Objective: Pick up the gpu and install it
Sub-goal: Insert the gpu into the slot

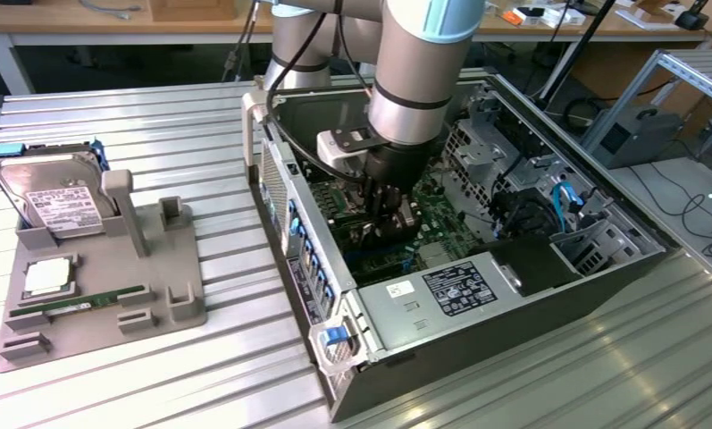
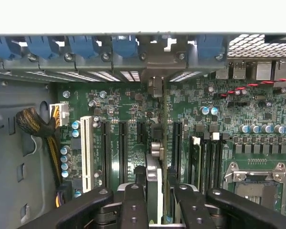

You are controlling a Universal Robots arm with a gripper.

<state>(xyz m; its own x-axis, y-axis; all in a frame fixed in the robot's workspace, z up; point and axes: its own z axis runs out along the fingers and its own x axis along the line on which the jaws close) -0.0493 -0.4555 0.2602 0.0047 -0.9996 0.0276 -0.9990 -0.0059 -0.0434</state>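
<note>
The gpu [image 2: 155,160] stands edge-on between my fingers, its thin silver and green edge running down toward the motherboard [image 2: 128,107], in line with a black expansion slot. Its metal end bracket [image 2: 155,59] lies against the case's rear slot openings. My gripper [image 2: 162,193] is shut on the gpu, one black finger [image 2: 133,205] on each side. In the exterior view the gripper [image 1: 380,210] reaches down inside the open computer case [image 1: 331,357], over the green board. Whether the card is fully down in the slot I cannot tell.
A white slot [image 2: 87,152], black slots, a seated memory module [image 2: 196,157] and the processor socket [image 2: 255,183] surround the card. The power supply [image 1: 451,290] fills the case's near end. At the exterior view's left, a grey fixture [image 1: 153,259] holds a hard drive [image 1: 52,201] and memory stick [image 1: 76,304].
</note>
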